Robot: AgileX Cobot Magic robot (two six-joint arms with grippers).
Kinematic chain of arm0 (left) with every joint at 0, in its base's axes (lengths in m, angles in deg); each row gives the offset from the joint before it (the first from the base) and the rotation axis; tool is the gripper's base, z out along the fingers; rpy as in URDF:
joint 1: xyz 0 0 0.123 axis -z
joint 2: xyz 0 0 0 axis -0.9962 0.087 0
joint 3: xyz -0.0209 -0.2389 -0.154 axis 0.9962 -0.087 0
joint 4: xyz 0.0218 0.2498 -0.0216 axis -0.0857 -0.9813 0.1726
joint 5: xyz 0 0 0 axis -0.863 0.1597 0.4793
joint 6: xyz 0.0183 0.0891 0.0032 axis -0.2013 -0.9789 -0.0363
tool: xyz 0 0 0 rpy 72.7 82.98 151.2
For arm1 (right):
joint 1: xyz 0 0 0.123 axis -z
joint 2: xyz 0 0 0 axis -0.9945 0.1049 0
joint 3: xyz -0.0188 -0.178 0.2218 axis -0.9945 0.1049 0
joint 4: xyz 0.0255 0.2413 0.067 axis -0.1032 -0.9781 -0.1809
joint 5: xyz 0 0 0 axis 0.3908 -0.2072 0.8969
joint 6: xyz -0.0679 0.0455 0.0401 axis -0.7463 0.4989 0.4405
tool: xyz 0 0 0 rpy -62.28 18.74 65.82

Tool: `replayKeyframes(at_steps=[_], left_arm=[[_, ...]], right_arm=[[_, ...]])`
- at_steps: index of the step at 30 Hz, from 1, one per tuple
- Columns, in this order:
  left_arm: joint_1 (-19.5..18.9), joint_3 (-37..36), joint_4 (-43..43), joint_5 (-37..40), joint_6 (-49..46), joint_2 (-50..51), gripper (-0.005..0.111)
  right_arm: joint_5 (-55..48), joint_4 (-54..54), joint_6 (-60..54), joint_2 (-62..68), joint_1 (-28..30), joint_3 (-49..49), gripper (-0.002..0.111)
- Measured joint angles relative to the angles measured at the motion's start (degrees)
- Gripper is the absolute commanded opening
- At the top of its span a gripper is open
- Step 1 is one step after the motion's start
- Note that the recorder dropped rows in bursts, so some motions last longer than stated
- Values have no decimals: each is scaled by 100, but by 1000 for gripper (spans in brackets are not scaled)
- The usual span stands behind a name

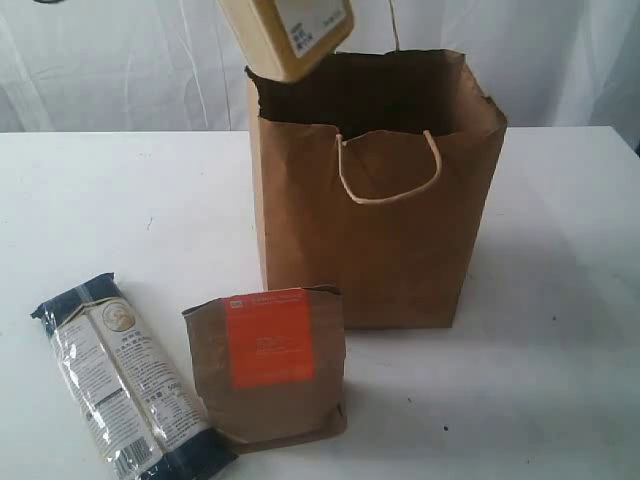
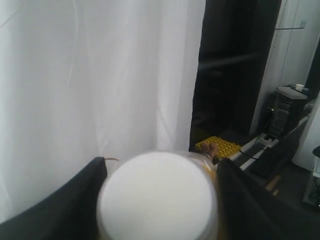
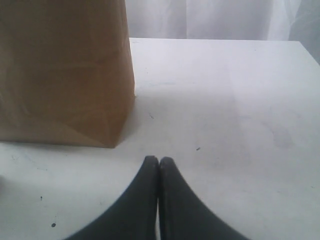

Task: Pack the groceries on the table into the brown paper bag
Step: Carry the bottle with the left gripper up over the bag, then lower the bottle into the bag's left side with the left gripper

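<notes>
We hold the yellow-grain bottle [image 1: 287, 35] clamped in the left gripper [image 2: 160, 167], tilted above the brown paper bag [image 1: 385, 240] at its eleven o'clock and not yet in, the right gripper [image 3: 159, 162] pressed together empty, while the noodle packet [image 1: 120, 385] and brown pouch [image 1: 268, 365] lie unpacked at seven o'clock.

This looks like a lab or robot test room rather than a home. A bare white counter [image 1: 560, 300] stands before a hung white curtain [image 1: 110, 70] (a plain backdrop). Past the curtain's edge, the left wrist view shows a tall dark panel [image 2: 235, 65], grey equipment [image 2: 289, 105] and a yellow studded block [image 2: 220, 146].
</notes>
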Motion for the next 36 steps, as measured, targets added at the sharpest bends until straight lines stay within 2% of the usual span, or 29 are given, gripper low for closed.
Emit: replayKeyframes(at_steps=[5, 12, 20, 24, 36], left_arm=[[326, 227, 0, 259, -24, 310, 0], [784, 351, 37, 733, -530, 1010, 0], [805, 351, 58, 1198, -1123, 1492, 0], [805, -61, 95, 1268, -1468, 1515, 0], [805, -555, 129, 1787, -1766, 1232, 0]], right_arm=[[0, 0, 0, 0, 0, 0, 0], [-4, 0, 0, 0, 0, 0, 0], [-4, 0, 0, 0, 0, 0, 0], [-4, 0, 0, 0, 0, 0, 0], [-4, 0, 0, 0, 0, 0, 0]])
